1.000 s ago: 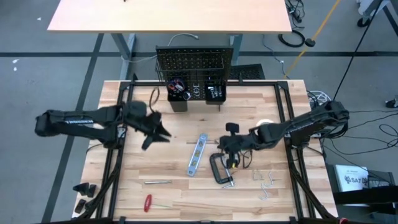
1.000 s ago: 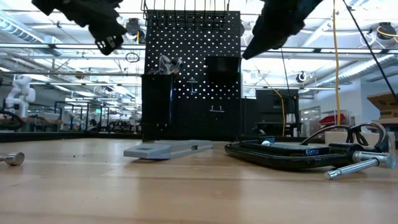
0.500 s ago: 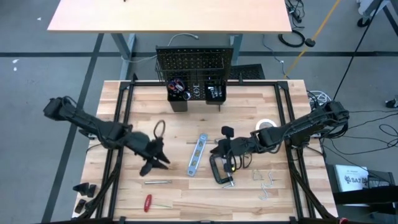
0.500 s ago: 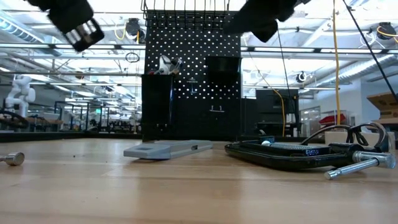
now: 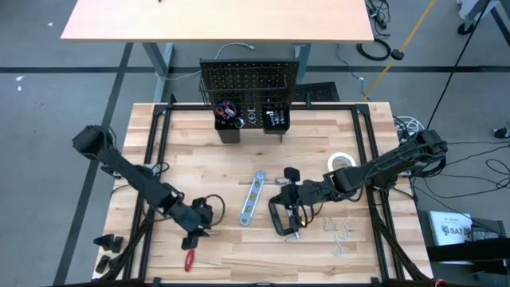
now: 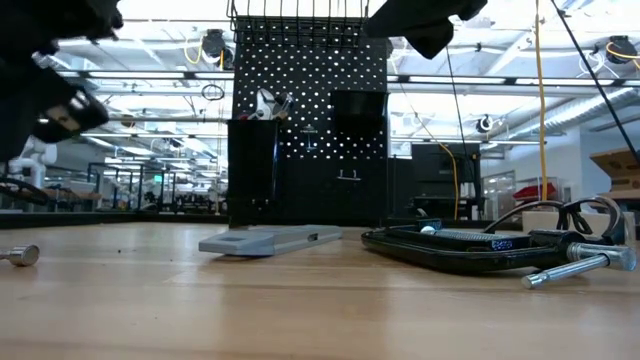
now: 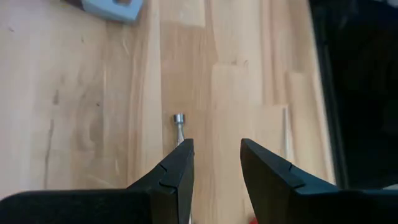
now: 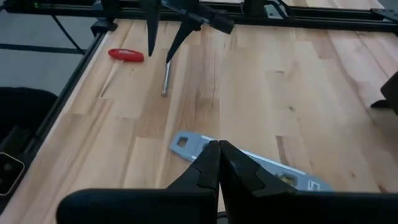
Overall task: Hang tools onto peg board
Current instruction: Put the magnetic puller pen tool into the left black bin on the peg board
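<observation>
My left gripper [image 5: 197, 231] is open near the table's near left, just above a thin silver wrench [image 7: 179, 119]. Its left finger stands over the wrench's shaft, and I see no touch. My right gripper [image 8: 219, 149] is shut and empty. It hovers over the black C-clamp, beside the blue-silver level. Both tools lie flat on the table. The red screwdriver [image 5: 190, 259] lies by the near edge. The peg board [image 5: 249, 80] stands upright at the far edge with tools in its bins.
A white tape roll [image 5: 341, 162] lies at the right. Loose metal hooks [image 5: 343, 231] lie at the near right. Black frame rails [image 5: 151, 183] run along both sides of the table. Bare wood lies between the peg board and the level.
My left gripper has swung from the table's left middle toward the near edge and come down over the silver wrench, staying open. My right gripper has shifted a little toward the table's left and near edge, over the clamp. No tool has moved.
</observation>
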`<action>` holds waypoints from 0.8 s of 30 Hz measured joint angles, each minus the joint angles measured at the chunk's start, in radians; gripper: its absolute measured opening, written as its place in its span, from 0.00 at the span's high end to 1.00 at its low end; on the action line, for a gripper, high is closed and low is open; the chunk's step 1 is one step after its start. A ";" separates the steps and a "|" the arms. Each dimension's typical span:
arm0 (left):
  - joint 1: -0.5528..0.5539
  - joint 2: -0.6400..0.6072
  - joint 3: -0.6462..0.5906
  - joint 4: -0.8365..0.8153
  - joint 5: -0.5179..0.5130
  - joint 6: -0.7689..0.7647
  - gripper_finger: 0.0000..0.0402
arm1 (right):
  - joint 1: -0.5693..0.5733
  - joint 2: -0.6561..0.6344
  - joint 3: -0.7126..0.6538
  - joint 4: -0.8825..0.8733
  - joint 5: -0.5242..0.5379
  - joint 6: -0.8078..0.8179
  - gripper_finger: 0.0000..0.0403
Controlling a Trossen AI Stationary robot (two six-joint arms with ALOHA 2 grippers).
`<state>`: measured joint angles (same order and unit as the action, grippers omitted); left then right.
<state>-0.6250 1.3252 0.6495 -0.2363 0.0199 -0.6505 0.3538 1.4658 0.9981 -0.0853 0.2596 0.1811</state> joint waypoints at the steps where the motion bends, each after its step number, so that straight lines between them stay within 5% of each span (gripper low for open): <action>1: -0.003 0.017 0.000 0.006 0.000 0.000 0.69 | 0.000 0.000 0.000 -0.006 0.000 0.000 1.00; 15: -0.052 0.090 0.004 0.020 0.004 -0.026 0.69 | 0.000 0.000 0.000 -0.025 0.004 -0.010 1.00; 24: -0.078 0.169 0.005 0.019 -0.080 -0.027 0.69 | 0.000 0.001 0.000 -0.033 0.005 -0.013 1.00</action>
<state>-0.7029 1.4941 0.6544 -0.2170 -0.0605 -0.6770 0.3534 1.4666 0.9981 -0.1181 0.2646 0.1684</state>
